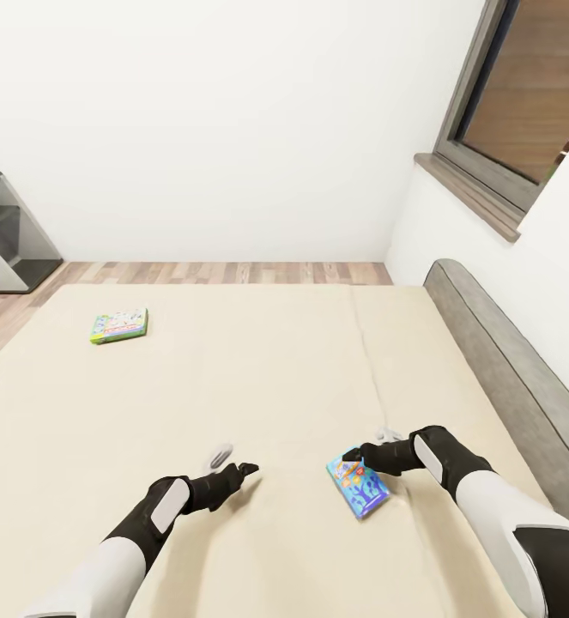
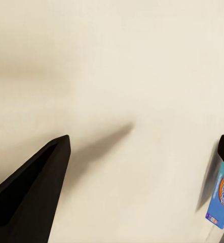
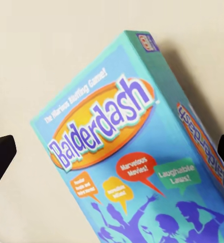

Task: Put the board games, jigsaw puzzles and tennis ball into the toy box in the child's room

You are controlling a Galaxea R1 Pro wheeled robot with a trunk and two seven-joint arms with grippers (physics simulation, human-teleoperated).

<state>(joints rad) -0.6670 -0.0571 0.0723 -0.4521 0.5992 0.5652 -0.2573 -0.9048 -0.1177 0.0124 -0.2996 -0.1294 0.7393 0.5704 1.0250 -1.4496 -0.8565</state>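
A small blue Balderdash board game (image 1: 358,486) lies on the cream mattress of the bed (image 1: 258,378), near its front right. My right gripper (image 1: 351,454) is at the box's far end, open, its two fingers standing wide on either side of the box (image 3: 127,167); the left finger is apart from it. My left gripper (image 1: 246,470) hovers open over bare mattress to the left of that box, nothing between its fingers (image 2: 33,190). The blue box (image 2: 221,197) shows at the edge of the left wrist view. A second, green-and-white board game (image 1: 119,326) lies flat at the far left of the bed.
A grey padded headboard (image 1: 507,360) runs along the bed's right side under a dark-framed window (image 1: 524,120). A dark grey stepped shelf unit (image 1: 1,232) stands on the wood plank floor (image 1: 233,273) at the far left. White walls stand behind.
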